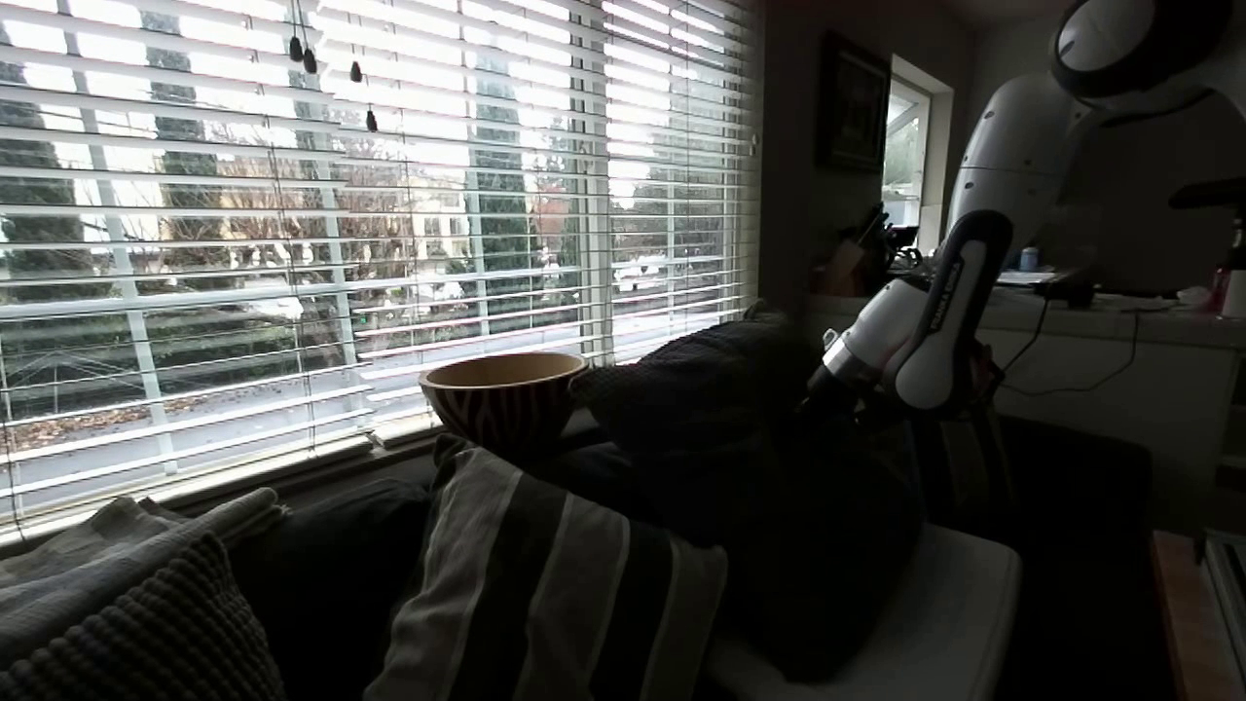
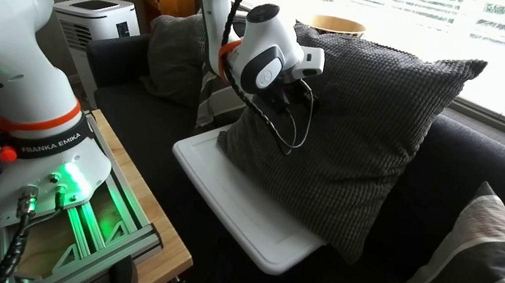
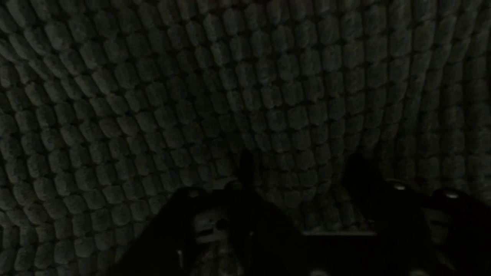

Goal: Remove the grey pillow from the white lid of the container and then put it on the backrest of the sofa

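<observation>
The grey pillow (image 2: 352,152) is large, dark and knobbly. It stands tilted on the white lid (image 2: 246,211), its top toward the window and a lower corner past the lid's edge. It also shows in an exterior view (image 1: 779,506), very dark, with the lid (image 1: 959,594) below. The backrest of the sofa (image 2: 498,155) runs behind it. My gripper (image 2: 307,102) is pressed into the pillow's face. In the wrist view, pillow fabric (image 3: 268,69) fills the picture and gathers between the parted fingers (image 3: 301,161), which are still closing on it. The fingertips are dark and partly sunk in fabric.
A wooden bowl (image 1: 501,399) stands on the windowsill behind the pillow. A striped pillow (image 2: 489,280) leans on the sofa (image 2: 135,113) beside the lid. Another grey pillow (image 2: 177,58) is at the sofa's far end. The robot's wooden table (image 2: 170,245) borders the sofa.
</observation>
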You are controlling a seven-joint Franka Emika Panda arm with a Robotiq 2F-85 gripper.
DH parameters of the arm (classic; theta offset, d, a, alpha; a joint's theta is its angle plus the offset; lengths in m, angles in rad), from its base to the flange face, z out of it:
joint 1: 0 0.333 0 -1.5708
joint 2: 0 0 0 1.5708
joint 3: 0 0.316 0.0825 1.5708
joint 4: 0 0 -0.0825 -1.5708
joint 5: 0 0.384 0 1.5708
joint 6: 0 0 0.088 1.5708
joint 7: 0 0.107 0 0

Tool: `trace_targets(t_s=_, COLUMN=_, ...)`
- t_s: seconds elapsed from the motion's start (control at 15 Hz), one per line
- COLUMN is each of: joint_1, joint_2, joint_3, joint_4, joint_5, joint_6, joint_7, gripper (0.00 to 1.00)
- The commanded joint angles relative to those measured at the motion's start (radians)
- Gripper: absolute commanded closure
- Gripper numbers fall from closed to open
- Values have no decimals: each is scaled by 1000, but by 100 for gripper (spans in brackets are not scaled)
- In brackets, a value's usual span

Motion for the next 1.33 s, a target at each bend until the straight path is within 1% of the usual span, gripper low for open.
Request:
trace_targets(t_s=0.0, joint_1=1, joint_2=23, joint_3=21, joint_4=13, joint_5=37, joint_6=8, joint_7=-21, gripper=69)
trace_targets(t_s=0.13, joint_1=2, joint_2=20, joint_3=25, joint_4=11, joint_5=48, joint_6=7, joint_7=-18, gripper=85)
trace_targets(t_s=0.27, joint_1=6, joint_2=16, joint_3=25, joint_4=8, joint_5=65, joint_6=2, joint_7=-13, gripper=98)
trace_targets(t_s=0.33, joint_1=15, joint_2=11, joint_3=20, joint_4=5, joint_5=84, joint_6=-1, joint_7=-10, gripper=100)
trace_targets(t_s=0.4, joint_1=22, joint_2=5, joint_3=16, joint_4=1, joint_5=100, joint_6=-6, joint_7=-8, gripper=100)
trace_targets(t_s=0.53, joint_1=57, joint_2=-30, joint_3=2, joint_4=-19, joint_5=169, joint_6=-25, joint_7=10, gripper=100)
trace_targets(t_s=0.73, joint_1=113, joint_2=-138, joint_3=-8, joint_4=-68, joint_5=273, joint_6=-83, joint_7=33, gripper=99)
trace_targets(t_s=1.0, joint_1=177, joint_2=-292, joint_3=-24, joint_4=-106, joint_5=383, joint_6=-203, joint_7=44, gripper=99)
trace_targets(t_s=1.2, joint_1=223, joint_2=-399, joint_3=-70, joint_4=-101, joint_5=448, joint_6=-317, joint_7=35, gripper=99)
trace_targets(t_s=1.27, joint_1=251, joint_2=-427, joint_3=-108, joint_4=-95, joint_5=442, joint_6=-339, joint_7=51, gripper=99)
